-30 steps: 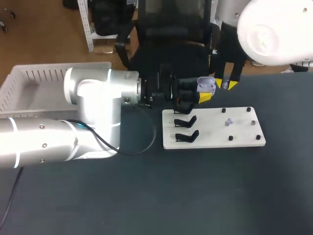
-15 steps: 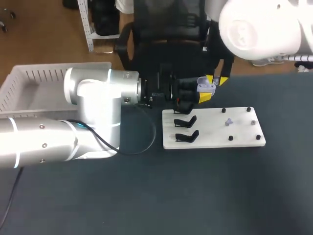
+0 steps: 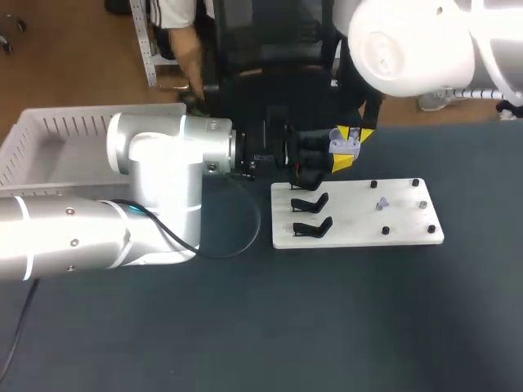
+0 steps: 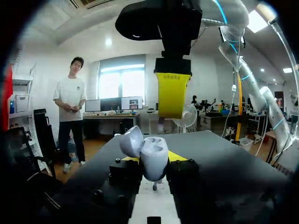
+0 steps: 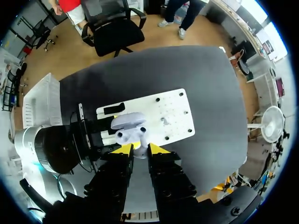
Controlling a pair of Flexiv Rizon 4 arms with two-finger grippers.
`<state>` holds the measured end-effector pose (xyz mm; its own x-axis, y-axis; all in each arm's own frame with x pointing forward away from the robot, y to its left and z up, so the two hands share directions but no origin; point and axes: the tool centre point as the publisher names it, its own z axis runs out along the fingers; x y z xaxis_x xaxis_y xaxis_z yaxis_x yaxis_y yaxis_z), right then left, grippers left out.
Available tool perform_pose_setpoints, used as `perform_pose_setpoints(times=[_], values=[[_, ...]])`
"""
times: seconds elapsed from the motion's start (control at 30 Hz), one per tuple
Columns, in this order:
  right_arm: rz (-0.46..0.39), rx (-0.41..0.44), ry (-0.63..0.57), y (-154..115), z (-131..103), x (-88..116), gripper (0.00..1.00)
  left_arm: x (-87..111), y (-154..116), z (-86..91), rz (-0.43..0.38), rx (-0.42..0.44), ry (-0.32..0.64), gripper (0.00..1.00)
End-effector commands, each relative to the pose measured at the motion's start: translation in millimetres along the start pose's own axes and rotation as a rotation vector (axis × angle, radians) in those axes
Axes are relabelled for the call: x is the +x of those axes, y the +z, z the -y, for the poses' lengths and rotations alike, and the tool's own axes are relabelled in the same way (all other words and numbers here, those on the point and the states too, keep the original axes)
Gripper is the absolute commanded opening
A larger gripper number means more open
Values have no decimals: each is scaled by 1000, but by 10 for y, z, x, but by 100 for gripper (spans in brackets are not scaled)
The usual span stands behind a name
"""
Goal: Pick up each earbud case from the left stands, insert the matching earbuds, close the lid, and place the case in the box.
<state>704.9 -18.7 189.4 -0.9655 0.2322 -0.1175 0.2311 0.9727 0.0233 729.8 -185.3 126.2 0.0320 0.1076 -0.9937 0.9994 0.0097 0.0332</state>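
Left gripper (image 4: 155, 161) clamped on the pale open-lidded earbud case (image 4: 148, 151), held up just beyond the white stand board (image 3: 359, 214)
Right gripper (image 5: 140, 149) sits just above the case, yellow tips pinching a small white earbud (image 5: 139, 144) right at its opening; white slatted plastic box (image 3: 49, 139) well apart, at the left of the dark bench (image 3: 327, 327)

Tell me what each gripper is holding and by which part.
The left gripper clamps the open earbud case by its lower body. The right gripper pinches what looks like a white earbud by its head, just above the case.
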Motion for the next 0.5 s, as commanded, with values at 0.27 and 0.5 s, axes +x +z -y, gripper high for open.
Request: perform_pose_setpoints(times=[0.27,0.5], values=[[-15,10,4,53,-17,-60,0,7,-2,21,4,-8,4,0],[-22,12,7,85,-20,-79,0,7,-2,21,4,-8,4,0]])
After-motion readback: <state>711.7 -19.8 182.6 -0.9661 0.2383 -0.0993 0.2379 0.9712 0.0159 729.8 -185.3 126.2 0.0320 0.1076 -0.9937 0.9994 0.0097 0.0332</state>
